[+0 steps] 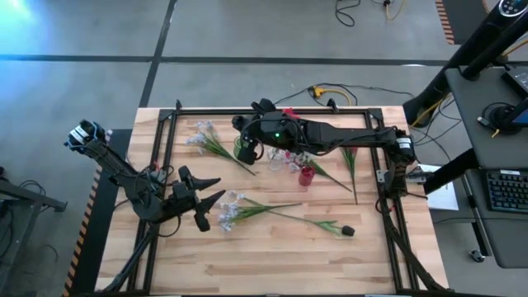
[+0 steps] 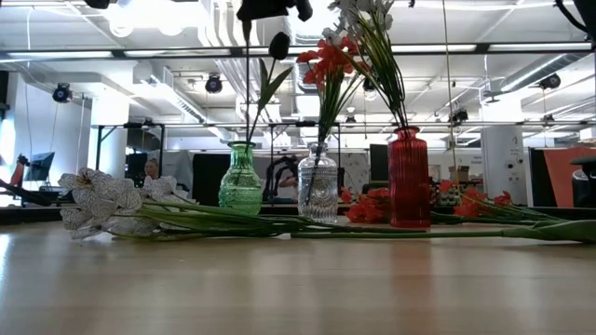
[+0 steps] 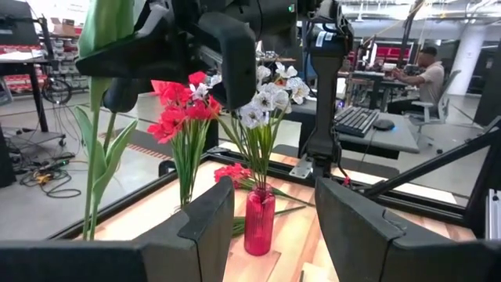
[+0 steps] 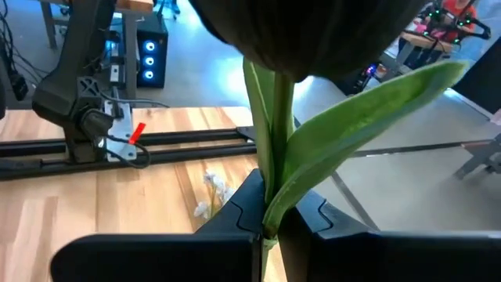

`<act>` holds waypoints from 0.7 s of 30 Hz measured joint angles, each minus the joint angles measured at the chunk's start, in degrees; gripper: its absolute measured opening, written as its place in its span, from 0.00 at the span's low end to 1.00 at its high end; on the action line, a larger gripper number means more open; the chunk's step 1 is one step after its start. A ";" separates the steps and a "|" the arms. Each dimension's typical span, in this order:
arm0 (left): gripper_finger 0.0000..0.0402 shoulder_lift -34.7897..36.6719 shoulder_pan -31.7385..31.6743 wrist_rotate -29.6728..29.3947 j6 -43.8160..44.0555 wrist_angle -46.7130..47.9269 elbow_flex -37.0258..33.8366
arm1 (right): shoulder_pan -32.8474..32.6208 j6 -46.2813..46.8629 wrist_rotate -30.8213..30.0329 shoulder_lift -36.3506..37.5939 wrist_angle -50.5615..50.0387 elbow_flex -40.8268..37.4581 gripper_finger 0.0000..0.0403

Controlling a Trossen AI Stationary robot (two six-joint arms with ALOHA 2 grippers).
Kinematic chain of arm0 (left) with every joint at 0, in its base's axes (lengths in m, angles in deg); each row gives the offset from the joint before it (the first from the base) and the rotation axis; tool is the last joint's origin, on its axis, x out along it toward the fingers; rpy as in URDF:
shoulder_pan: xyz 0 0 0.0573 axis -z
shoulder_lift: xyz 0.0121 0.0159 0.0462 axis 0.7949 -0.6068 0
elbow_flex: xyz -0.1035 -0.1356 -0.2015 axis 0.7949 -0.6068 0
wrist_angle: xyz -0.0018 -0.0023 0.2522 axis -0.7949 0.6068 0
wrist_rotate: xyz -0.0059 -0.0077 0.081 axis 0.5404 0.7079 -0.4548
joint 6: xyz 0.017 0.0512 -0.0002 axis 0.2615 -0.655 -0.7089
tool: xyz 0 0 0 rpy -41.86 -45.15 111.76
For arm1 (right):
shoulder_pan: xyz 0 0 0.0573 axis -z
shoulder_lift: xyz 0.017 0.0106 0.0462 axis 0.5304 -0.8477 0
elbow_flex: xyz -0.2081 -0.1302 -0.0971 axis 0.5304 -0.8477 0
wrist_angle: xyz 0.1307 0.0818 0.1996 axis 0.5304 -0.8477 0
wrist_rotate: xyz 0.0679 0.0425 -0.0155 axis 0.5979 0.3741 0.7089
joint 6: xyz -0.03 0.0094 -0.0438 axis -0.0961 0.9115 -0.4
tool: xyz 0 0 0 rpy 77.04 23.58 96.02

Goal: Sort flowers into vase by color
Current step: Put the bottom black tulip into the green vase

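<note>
right gripper (image 4: 270, 223) clamped on dark-bud stem (image 4: 270, 141), held upright over green vase (image 2: 241, 179) for dropping in; left gripper (image 1: 206, 198) parted, empty, waiting.

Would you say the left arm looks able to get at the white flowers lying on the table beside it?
Probably yes. The left gripper is open and empty, right beside the white flowers, which lie flat on the table with nothing over them. The right gripper is away at the green vase, shut on a dark-budded stem.
</note>
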 joint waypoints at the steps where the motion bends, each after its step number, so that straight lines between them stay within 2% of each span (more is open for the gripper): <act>1: 0.41 -0.01 0.00 0.02 0.00 0.01 0.00 | -0.01 0.01 0.01 0.00 0.06 0.00 0.03; 21: 0.41 -0.01 0.00 -0.60 -0.45 0.79 0.00 | 0.31 1.37 1.43 -0.90 3.26 -2.56 0.03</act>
